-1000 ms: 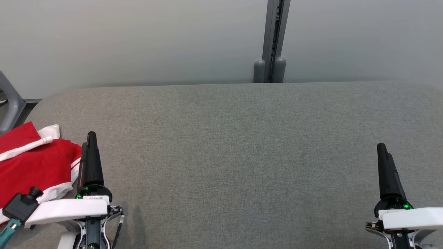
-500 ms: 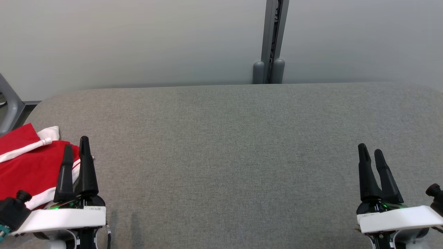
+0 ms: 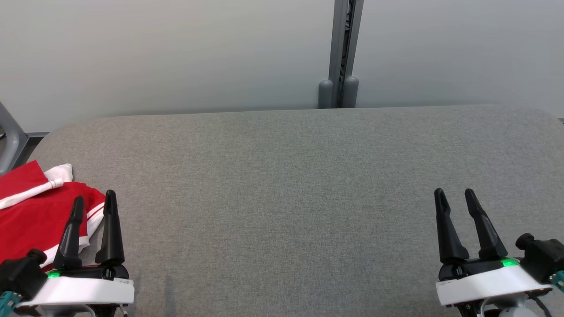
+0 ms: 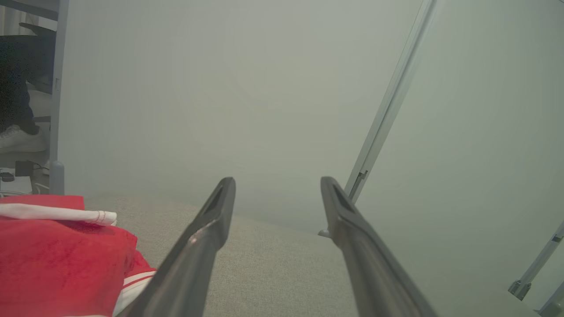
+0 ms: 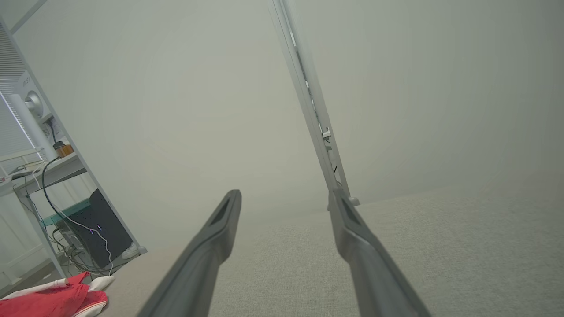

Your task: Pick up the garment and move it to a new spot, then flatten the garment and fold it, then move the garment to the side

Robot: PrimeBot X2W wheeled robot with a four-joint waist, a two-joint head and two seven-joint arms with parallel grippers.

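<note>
I am holding my open, empty left gripper (image 3: 94, 196) just right of the garment (image 3: 35, 215), my open right gripper (image 3: 454, 191) well apart.

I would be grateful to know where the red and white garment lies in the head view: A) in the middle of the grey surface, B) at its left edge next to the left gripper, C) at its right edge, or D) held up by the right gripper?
B: the garment lies bunched at the left edge of the grey surface, next to the open left gripper.
</note>
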